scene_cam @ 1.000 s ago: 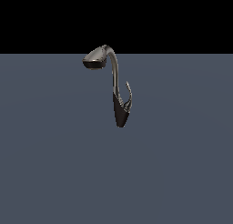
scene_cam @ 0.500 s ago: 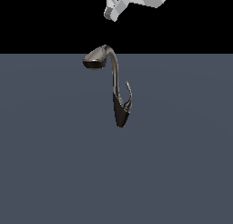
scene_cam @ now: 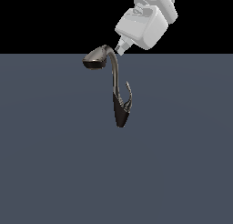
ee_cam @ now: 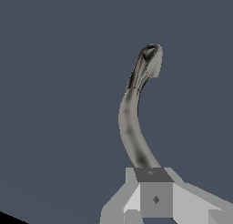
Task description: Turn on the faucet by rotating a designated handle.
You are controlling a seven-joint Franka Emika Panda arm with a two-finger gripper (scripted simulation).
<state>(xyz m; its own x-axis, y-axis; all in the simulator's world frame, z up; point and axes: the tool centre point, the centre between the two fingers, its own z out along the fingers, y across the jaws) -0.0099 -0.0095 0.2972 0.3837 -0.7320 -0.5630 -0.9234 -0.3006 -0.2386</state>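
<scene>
dark metal faucet point(scene_cam: 117, 89): stands upright on the grey bench point(scene_cam: 54, 164), spray head toward the exterior view's left.
handle point(scene_cam: 129, 95): thin lever beside the neck, untouched.
gripper point(scene_cam: 119, 48): white, just beside the neck's bend; jaws' spread cannot be told.

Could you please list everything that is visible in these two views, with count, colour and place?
faucet: one, dark glossy metal, standing on the floor surface at the middle of the exterior view, oval head toward that view's left.
handle: one, thin metallic lever, branching from the faucet's base on the exterior view's right.
floor surface: one, flat grey-blue, under the faucet.
gripper: one, white and grey, by the top of the faucet's neck; fingers mostly hidden.
</scene>
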